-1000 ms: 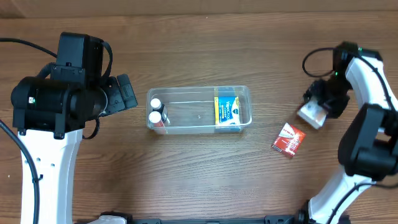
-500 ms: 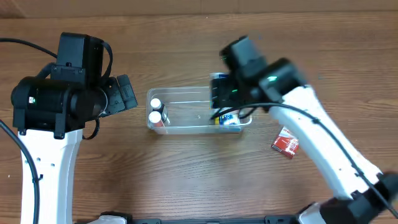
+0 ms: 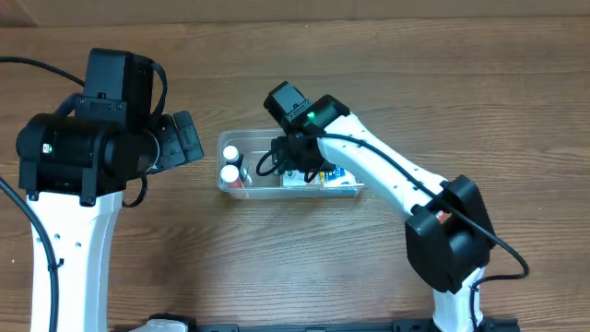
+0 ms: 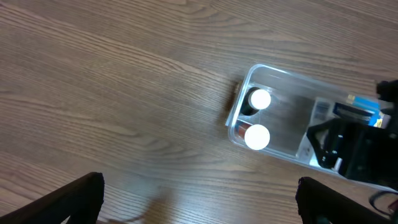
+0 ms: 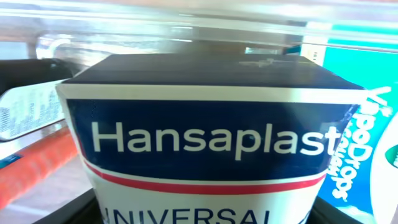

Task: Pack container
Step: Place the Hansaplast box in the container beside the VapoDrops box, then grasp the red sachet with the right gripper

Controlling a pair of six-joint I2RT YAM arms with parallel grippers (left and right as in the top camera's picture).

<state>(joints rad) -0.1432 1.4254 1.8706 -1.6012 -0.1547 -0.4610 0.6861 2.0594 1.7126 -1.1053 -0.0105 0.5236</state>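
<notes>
The clear container (image 3: 249,135) sits on the wooden counter (image 3: 277,263) at about the middle, its long sides running left to right. At its left end stand two bottles with white caps (image 4: 256,137), one just nearer than the other and close together, both inside the tub against its left wall. At the right end a blue box (image 3: 339,173) with yellow and white print lies inside, partly covered from above by the right arm (image 3: 387,175), which stretches from the near right of the counter over the tub. The right gripper (image 3: 300,168) hangs down into the middle of the container, between the bottles and the blue box. Its wrist view is filled by a plaster box (image 5: 205,143), dark blue on top with a white face and a red stripe, and the gripper seems to be grasping it, though the fingers are mostly hidden behind the box. The blue box shows just to the right of the plaster box, and the tub's clear wall shows behind it. The left gripper (image 4: 199,186) hovers over bare counter to the left of the container, well apart from it, its fingers spread wide and holding nothing.
</notes>
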